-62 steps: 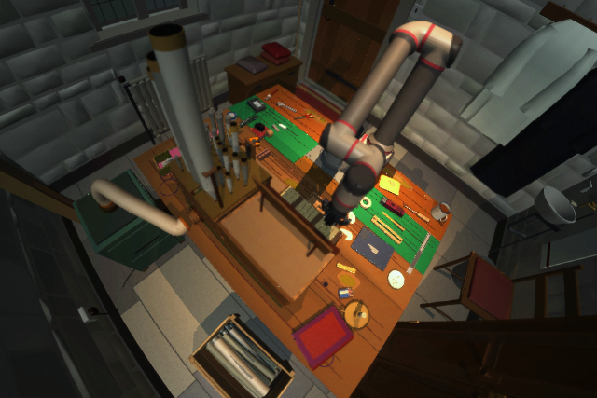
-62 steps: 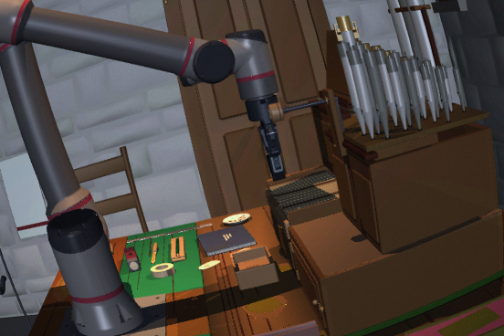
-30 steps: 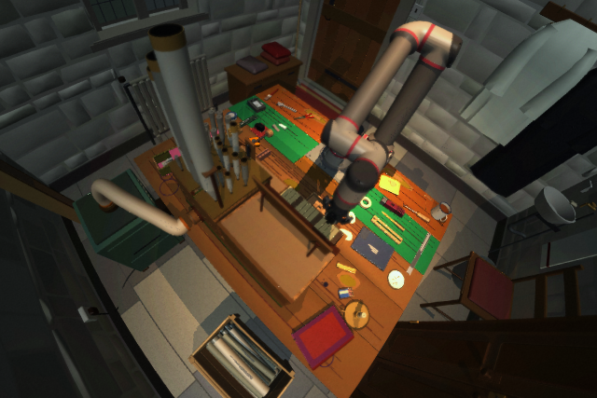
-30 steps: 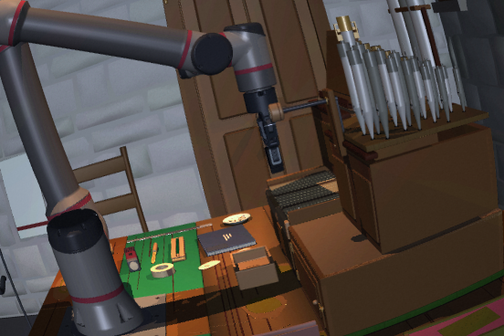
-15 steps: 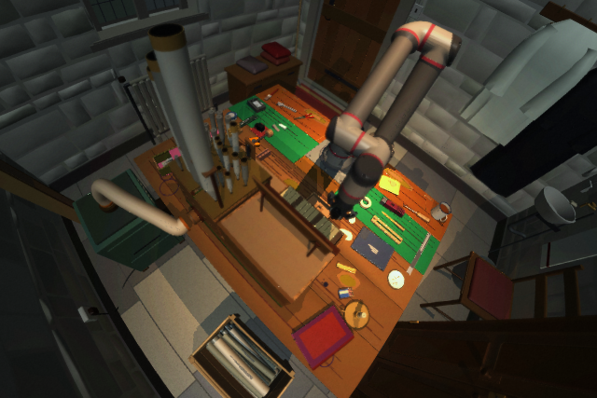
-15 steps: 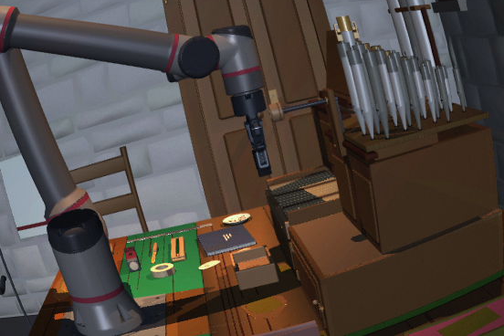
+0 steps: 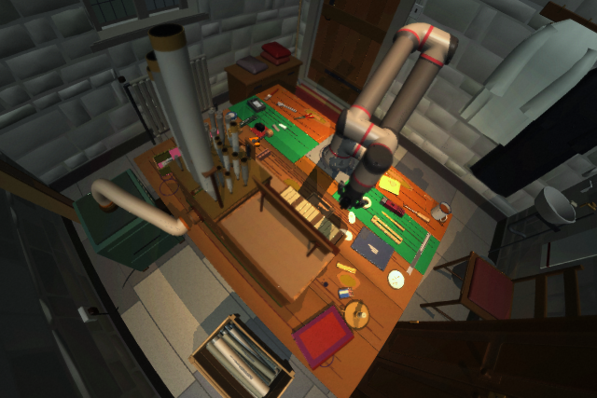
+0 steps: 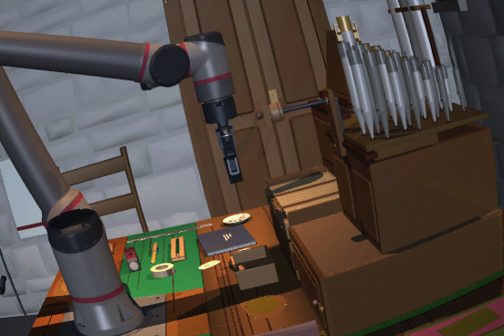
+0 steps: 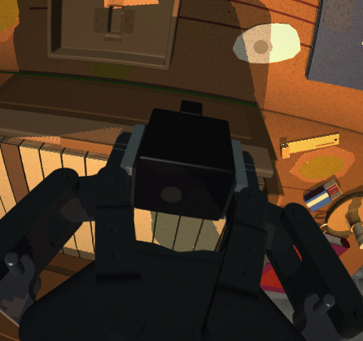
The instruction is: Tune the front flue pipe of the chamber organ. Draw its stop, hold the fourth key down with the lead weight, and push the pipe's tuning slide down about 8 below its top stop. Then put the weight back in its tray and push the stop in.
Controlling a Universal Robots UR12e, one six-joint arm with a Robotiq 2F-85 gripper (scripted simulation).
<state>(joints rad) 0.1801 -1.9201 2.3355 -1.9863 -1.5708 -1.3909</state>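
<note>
The empty weight tray [image 9: 109, 26] [image 8: 255, 267] sits on the bench just in front of the organ's keyboard [image 8: 305, 189] [image 7: 311, 210]. The stop knob [image 8: 275, 111] stands drawn out on its rod at the organ's side. The front flue pipe [image 8: 354, 74] with its brass tuning slide [image 8: 345, 24] stands at the near end of the pipe row. My gripper [image 8: 233, 169] [image 7: 348, 200] hangs well above the bench beside the keyboard's end, over the tray side. It is closed around the dark lead weight [image 9: 182, 164] [image 8: 234, 168].
Behind the organ's side stands a wooden door [image 8: 255, 49]. A green mat [image 8: 160, 254] with a tape roll [image 8: 162, 270] and small tools lies on the bench, with a grey notebook [image 8: 226, 238] and a white disc [image 9: 266, 43] near the tray.
</note>
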